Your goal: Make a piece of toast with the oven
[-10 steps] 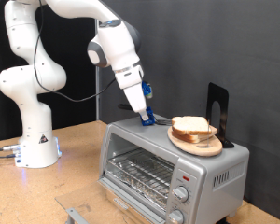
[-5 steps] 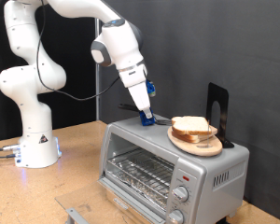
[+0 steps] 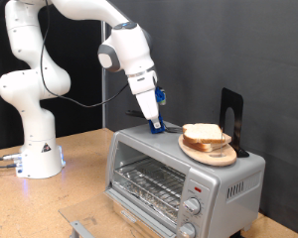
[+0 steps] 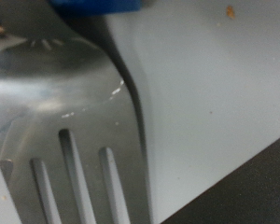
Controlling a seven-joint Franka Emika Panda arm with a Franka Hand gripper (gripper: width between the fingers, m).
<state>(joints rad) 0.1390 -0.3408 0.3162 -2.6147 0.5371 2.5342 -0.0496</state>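
Note:
The silver-grey oven [image 3: 179, 174] stands on the wooden table, door open, with its wire rack showing through the open front. On its top, a round wooden plate [image 3: 217, 156] carries pale bread slices. My gripper [image 3: 157, 126] points down with its blue tip at the oven's top, just to the exterior view's left of the plate. The wrist view shows a slotted metal spatula blade [image 4: 75, 121] very close, lying on the grey oven top [image 4: 215, 84], with a blue part [image 4: 98, 4] at the frame's edge. No fingers show around it.
A black upright bracket [image 3: 231, 111] stands on the oven top behind the plate. The oven's round knobs [image 3: 194, 206] are on its right front. The robot's white base [image 3: 35, 149] is at the exterior view's left on the table. A black curtain hangs behind.
The arm has shifted slightly towards the exterior view's right and straightened a little. The gripper tip stays at the oven top. Bread and plate have not moved.

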